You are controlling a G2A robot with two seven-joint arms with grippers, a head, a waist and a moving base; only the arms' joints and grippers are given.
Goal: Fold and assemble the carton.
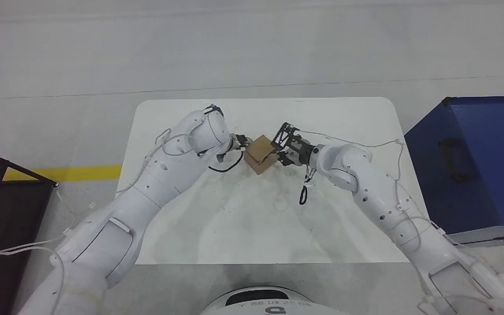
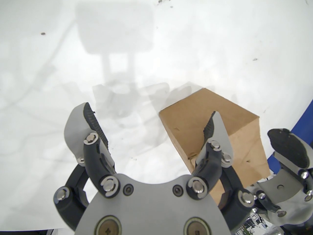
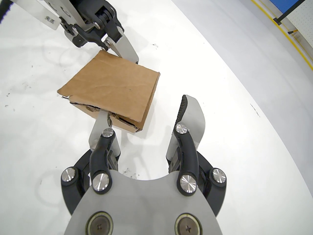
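A small brown carton (image 1: 260, 153) stands folded into a box near the middle of the white table (image 1: 236, 228). My left gripper (image 1: 242, 144) is at its left side and my right gripper (image 1: 281, 142) at its right side. In the left wrist view the left gripper (image 2: 151, 123) is open, with one finger (image 2: 215, 128) against the carton (image 2: 190, 113). In the right wrist view the right gripper (image 3: 144, 107) is open, with one finger (image 3: 101, 125) touching the carton's (image 3: 110, 86) rough flap edge. The left gripper's finger (image 3: 127, 50) presses the carton's far edge.
A blue bin (image 1: 461, 165) stands off the table's right side. A dark frame (image 1: 20, 205) is at the far left, and a yellow line (image 1: 87, 172) runs on the floor beside it. Bare table lies in front of the carton.
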